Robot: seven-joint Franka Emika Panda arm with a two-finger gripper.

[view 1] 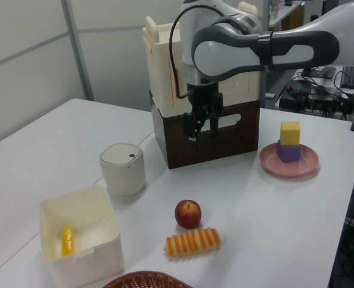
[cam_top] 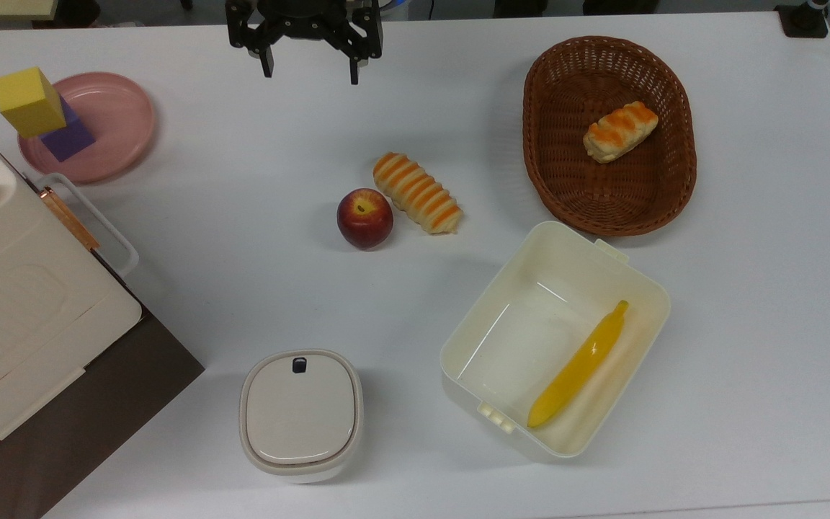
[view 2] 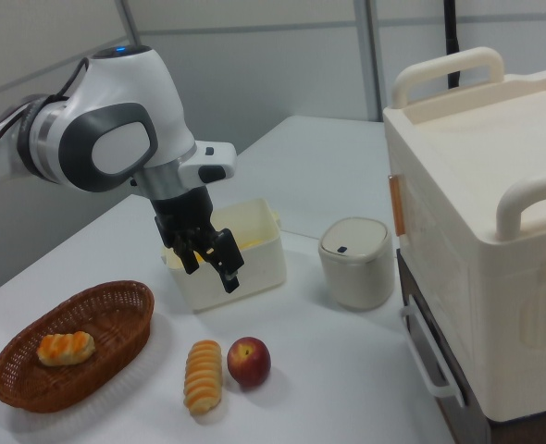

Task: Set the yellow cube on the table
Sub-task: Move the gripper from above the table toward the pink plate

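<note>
The yellow cube (cam_top: 29, 101) stands on top of a purple cube (cam_top: 70, 138), which sits on a pink plate (cam_top: 118, 115) at the top view's upper left. In the left view the yellow cube (view 1: 290, 132) and the pink plate (view 1: 297, 168) lie at the right. My gripper (cam_top: 310, 74) hangs open and holds nothing, above the white table (cam_top: 242, 238) near its far edge, well to the right of the plate in the top view. In the left view the gripper (view 1: 202, 135) is in front of the brown base, left of the cube. The right view has the gripper (view 2: 213, 275) above the table.
An apple (cam_top: 364, 218) and a striped bread roll (cam_top: 417, 192) lie mid-table. A wicker basket (cam_top: 552, 180) holds another roll. An open cream box (cam_top: 645, 288) holds a banana (cam_top: 579, 366). A lidded cream canister (cam_top: 300, 413) stands near the front. A large cream container (cam_top: 19, 310) sits on a brown base at the top view's left.
</note>
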